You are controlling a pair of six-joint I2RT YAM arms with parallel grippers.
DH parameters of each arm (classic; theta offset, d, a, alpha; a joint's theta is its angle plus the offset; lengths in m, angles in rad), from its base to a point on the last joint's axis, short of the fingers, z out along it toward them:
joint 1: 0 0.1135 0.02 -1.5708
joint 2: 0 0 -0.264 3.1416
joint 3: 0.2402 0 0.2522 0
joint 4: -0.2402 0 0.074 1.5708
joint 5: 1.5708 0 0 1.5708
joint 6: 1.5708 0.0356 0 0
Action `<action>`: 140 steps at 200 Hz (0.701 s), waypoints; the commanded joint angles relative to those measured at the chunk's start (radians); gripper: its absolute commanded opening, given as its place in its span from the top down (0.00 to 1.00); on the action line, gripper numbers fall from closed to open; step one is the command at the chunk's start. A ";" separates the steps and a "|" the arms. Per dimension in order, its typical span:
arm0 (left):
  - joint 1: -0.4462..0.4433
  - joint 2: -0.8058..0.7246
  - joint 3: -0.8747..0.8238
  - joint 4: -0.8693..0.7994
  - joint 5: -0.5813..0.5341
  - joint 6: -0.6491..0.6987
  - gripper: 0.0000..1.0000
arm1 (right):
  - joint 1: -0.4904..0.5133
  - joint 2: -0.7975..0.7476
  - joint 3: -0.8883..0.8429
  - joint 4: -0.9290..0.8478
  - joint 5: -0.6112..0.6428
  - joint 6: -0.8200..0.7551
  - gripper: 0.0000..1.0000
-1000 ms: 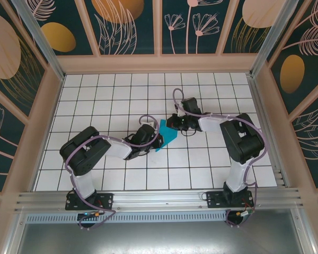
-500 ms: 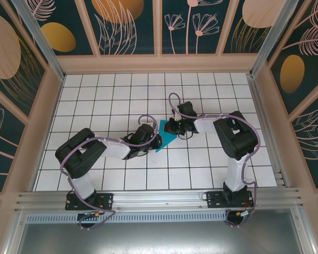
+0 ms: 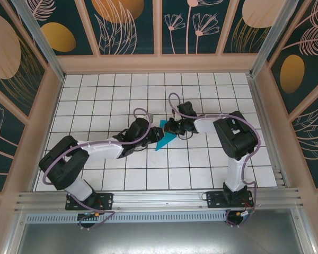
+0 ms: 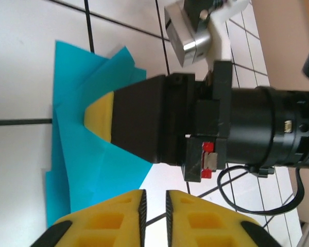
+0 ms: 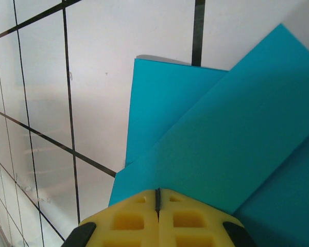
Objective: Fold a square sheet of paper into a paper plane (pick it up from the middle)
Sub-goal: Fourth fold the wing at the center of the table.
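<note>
The part-folded square sheet of paper lies on the surface under the right gripper, whose closed tips press on it. Opposite the right gripper, the left gripper is barely parted and empty. The paper is probably light, limp and slippery, so pinch a folded edge.

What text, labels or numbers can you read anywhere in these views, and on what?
None readable.
The teal paper is plain; the table carries only black grid lines; the wall panels show only plant drawings.
The small white connector seen from the left wrist: any marks too small to read.
</note>
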 commanded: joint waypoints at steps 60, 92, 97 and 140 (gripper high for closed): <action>-0.007 0.165 0.029 0.011 0.100 -0.062 0.86 | -0.002 0.081 -0.022 -0.111 0.157 -0.005 1.00; -0.007 0.172 0.008 -0.010 0.088 -0.072 0.86 | -0.003 0.083 -0.023 -0.120 0.162 -0.007 1.00; -0.008 0.171 0.005 -0.013 0.082 -0.073 0.86 | -0.004 0.082 -0.024 -0.122 0.162 -0.007 1.00; -0.007 0.162 -0.018 -0.039 0.058 -0.073 0.86 | -0.004 0.084 -0.025 -0.134 0.169 -0.013 1.00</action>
